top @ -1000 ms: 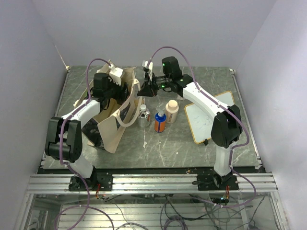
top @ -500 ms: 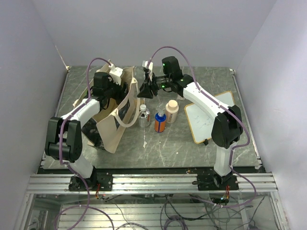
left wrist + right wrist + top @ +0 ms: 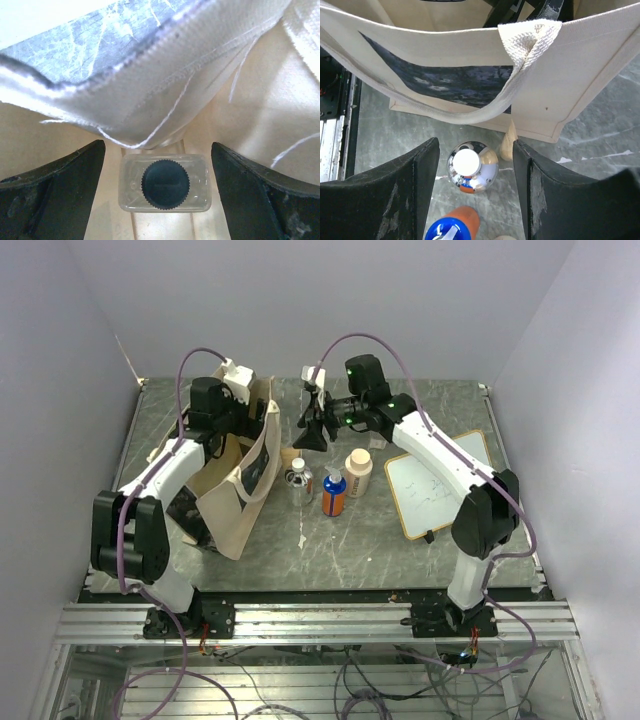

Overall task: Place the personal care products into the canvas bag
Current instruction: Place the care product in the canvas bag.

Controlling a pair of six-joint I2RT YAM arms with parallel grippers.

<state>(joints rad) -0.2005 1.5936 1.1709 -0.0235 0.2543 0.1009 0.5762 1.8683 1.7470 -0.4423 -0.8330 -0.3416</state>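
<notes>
The canvas bag point(image 3: 232, 502) stands at the left with its mouth up; its dark print point(image 3: 445, 82) faces the bottles. My left gripper point(image 3: 250, 418) reaches into the mouth. It point(image 3: 157, 152) is open, and a clear bottle with a dark cap point(image 3: 165, 182) lies inside the bag between the fingers, touching neither. My right gripper point(image 3: 312, 432) hangs open just right of the bag, above the silver bottle point(image 3: 470, 167). The silver bottle point(image 3: 300, 484), the blue-and-orange bottle point(image 3: 334, 495) and the cream bottle point(image 3: 358, 473) stand together on the table.
The wood-framed whiteboard point(image 3: 438, 483) lies at the right of the table. One strap of the bag point(image 3: 527, 42) hangs down its printed side. The table's left edge runs close behind the bag.
My right gripper has opened and drawn back to the right from the bag's rim. The strap has dropped against the bag. My left gripper has opened a little wider.
</notes>
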